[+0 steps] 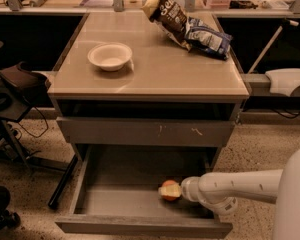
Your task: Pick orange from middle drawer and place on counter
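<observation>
Camera view, one item per clause. End effector [173,189]: pale tip of a white arm [240,186] that enters from the right edge, low inside the open middle drawer [121,202], over the right part of its floor and close behind its front wall. Its tip lies against the orange [164,196]; whether it is clamped on the fruit or only touching it cannot be told. Orange: small, round and bright, at the very tip of the end effector on its left side, partly covered by it and sitting on the bare grey drawer floor. Middle drawer: pulled well out, wide and shallow, with most of its bare floor stretching away to the left of the end effector. Scratched drawer front [145,132]: grey, closed, with pale marks, directly above the end effector. Worktop [155,71]: glossy beige, higher still above the end effector, topping the cabinet. White bowl [109,56]: upright on the worktop, up and to the left of the end effector, well apart from it. Brown snack bag [165,11] and blue snack bag [208,37]: touching one another at the far right of the worktop, high above the end effector. Dark chair [15,84]: beside the cabinet, far to the left. Speckled floor [270,144]: to the right of the cabinet, above the arm as seen here.
</observation>
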You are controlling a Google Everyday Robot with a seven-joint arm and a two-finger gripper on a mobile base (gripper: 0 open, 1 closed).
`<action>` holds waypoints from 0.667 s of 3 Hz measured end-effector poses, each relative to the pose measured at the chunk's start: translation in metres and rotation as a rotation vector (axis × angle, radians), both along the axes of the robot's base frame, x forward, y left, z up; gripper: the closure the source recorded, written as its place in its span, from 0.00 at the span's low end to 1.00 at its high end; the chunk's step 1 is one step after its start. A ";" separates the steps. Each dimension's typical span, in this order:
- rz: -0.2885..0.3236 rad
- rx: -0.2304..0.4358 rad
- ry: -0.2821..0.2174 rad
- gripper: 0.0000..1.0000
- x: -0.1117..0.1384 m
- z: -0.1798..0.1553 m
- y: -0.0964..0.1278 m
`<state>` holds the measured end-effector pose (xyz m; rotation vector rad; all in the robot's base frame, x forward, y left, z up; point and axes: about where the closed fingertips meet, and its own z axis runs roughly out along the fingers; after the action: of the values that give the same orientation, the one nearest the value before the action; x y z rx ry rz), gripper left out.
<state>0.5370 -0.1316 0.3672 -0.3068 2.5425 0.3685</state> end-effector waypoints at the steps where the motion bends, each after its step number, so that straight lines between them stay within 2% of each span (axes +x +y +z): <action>1: 0.040 -0.052 -0.016 0.00 -0.024 0.009 -0.005; 2: 0.043 -0.037 -0.019 0.00 -0.023 0.007 0.001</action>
<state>0.5137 -0.1306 0.3738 -0.3776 2.5297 0.3329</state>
